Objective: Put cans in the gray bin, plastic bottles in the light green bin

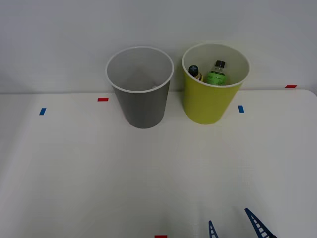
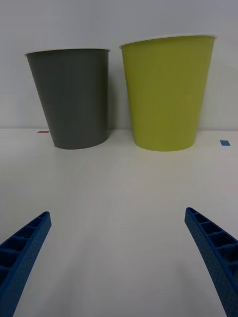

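Observation:
The gray bin [image 1: 143, 101] [image 2: 72, 99] stands at the back of the white table, left of the light green bin [image 1: 210, 99] [image 2: 166, 94]. Inside the light green bin stand two plastic bottles: a clear one with a green label [image 1: 217, 73] and a yellow one with a dark cap [image 1: 194, 73]. A small pale glint shows low inside the gray bin; I cannot tell what it is. No cans are in view. My right gripper [image 1: 232, 223] [image 2: 118, 257] is open near the table's front edge, well short of both bins, with nothing between its blue fingers [image 2: 25, 247].
Small red tape marks [image 1: 103, 99] and blue tape marks [image 1: 240, 109] dot the white tabletop [image 1: 99, 173]. A pale wall rises right behind the bins. Broad bare table lies between the gripper and the bins.

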Action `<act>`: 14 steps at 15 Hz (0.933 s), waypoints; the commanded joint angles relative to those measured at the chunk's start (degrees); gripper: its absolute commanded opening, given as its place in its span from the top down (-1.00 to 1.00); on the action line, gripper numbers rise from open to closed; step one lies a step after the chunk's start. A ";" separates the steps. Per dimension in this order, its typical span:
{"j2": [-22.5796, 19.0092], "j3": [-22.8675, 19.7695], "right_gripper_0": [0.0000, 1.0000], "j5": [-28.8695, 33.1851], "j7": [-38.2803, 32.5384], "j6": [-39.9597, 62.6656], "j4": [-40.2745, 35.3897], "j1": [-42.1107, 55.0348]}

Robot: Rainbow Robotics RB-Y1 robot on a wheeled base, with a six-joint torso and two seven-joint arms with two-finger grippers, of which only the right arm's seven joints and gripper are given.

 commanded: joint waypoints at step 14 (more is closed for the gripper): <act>0.00 0.00 -0.87 0.00 0.00 0.00 0.00 0.00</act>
